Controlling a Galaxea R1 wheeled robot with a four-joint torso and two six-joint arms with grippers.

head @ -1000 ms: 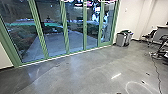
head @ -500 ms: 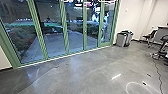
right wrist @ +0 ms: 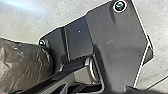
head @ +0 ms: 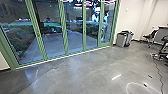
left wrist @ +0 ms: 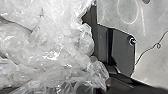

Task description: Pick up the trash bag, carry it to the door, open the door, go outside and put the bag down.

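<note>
Trash bag (left wrist: 50, 47) in both wrist views

Glass doors (head: 85, 30) left, bins (head: 122, 40) and chair (head: 150, 35) right, floor (head: 82, 72) in front.
The doors run from the left edge past upper centre, a walkway (head: 53, 45) behind them. Just right of them the bins stand on the floor, near the wall (head: 133, 17); the chair is farther right, in the upper right of the frame. Below the chair, a cable (head: 158, 68) lies on the floor toward the lower right.
</note>
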